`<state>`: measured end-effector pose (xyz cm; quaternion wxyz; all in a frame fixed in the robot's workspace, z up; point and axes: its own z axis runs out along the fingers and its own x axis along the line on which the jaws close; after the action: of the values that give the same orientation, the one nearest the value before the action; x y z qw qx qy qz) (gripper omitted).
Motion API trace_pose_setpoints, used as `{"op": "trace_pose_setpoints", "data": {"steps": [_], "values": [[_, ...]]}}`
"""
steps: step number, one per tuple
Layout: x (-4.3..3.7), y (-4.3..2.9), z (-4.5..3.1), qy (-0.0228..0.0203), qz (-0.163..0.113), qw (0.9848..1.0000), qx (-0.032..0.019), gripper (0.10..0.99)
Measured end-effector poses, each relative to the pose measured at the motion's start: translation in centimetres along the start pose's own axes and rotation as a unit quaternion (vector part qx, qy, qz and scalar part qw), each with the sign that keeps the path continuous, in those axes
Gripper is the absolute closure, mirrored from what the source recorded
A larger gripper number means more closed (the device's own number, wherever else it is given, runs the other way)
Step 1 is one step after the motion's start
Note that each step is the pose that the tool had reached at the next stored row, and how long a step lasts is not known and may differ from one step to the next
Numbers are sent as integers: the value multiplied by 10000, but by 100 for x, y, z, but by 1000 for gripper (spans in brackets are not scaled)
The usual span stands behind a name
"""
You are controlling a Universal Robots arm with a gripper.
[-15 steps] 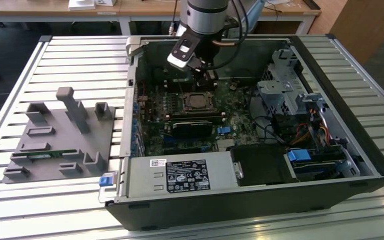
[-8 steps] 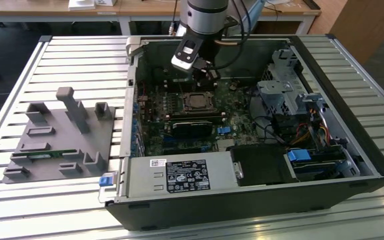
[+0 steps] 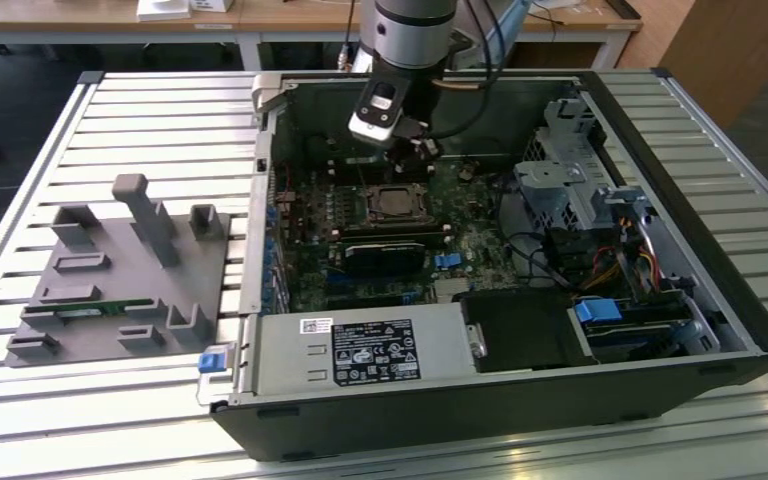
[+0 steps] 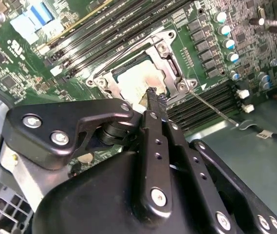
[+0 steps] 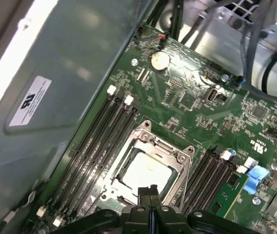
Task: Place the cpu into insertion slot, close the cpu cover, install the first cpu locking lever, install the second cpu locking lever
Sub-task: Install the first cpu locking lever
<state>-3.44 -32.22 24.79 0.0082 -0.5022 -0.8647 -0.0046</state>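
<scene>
Slatted metal bench (image 3: pixel 117 110) carries an open black computer case (image 3: pixel 704 300) lying on its side, with the green circuit board (image 3: pixel 484 235) facing up inside it. Near the middle of that board is the insertion slot (image 3: pixel 369 204), and everything else is placed from it. The cpu (image 5: pixel 145 170) already lies flat in the slot, its dull silver top showing through the square window of the cpu cover (image 5: pixel 163 150), which is folded down over the chip. The arm reaches down into the case, and its claw (image 5: pixel 150 189) hangs just over one edge of the slot with its two fingers pressed together and nothing between them. In the second wrist view the tips come down at the cover's near rim, but I cannot tell whether they touch it. A thin metal lever rod (image 4: pixel 213 108) runs outward from one corner of the slot, across the long black memory slots (image 5: pixel 101 141) that flank it on both sides. A round coin battery (image 5: pixel 159 60) sits farther off on the board. Well apart from the slot, outside the case on the exterior view's left, a grey holder fixture (image 3: pixel 124 270) rests on the bench.
</scene>
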Motion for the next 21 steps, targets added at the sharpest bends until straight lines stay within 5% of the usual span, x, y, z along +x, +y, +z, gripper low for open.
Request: {"op": "trace_pose_setpoints", "data": {"steps": [11, 21], "values": [[-1, 0, 0, 0, -516, 9987, 10, 980], [-1, -1, 0, 0, -1172, 9931, 22, 980]]}}
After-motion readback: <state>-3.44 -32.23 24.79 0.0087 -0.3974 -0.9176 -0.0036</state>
